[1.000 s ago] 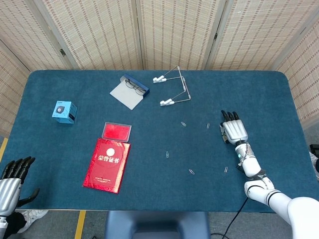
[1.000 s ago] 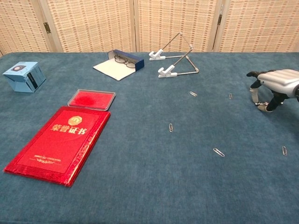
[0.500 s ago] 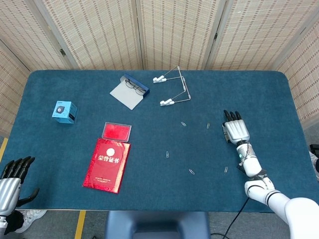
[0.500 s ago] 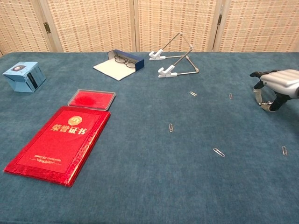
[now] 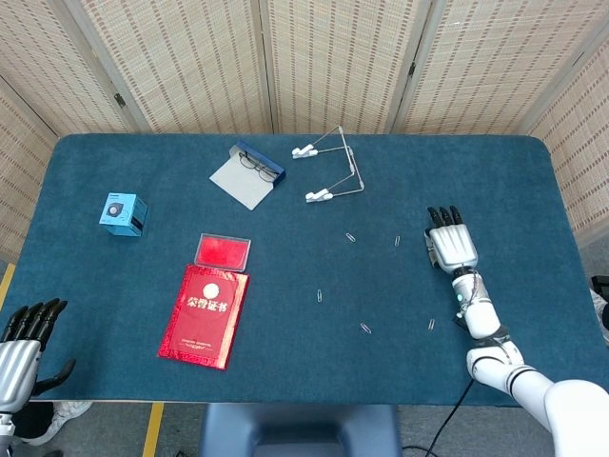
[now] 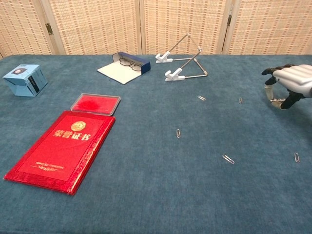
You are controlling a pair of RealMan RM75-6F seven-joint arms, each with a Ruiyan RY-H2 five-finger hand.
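- The right hand [image 5: 451,247] hovers palm-down over the blue felt table [image 5: 533,190], thumb and index finger pinching a small metal object.
- The nearest paper clip [image 5: 398,241] lies at its 9 o'clock; five clips on the table.
- The left hand [image 5: 21,350] hangs off the table's near-left corner, fingers spread, empty.
- One red certificate booklet [image 5: 204,315]; woven screens [image 5: 333,57] behind.

Matt blue cloth table [image 5: 285,362], glossy red booklet [image 5: 204,315], metal paper clips [image 6: 227,159].

The right hand [image 6: 288,84] has lifted and drifted rightward.
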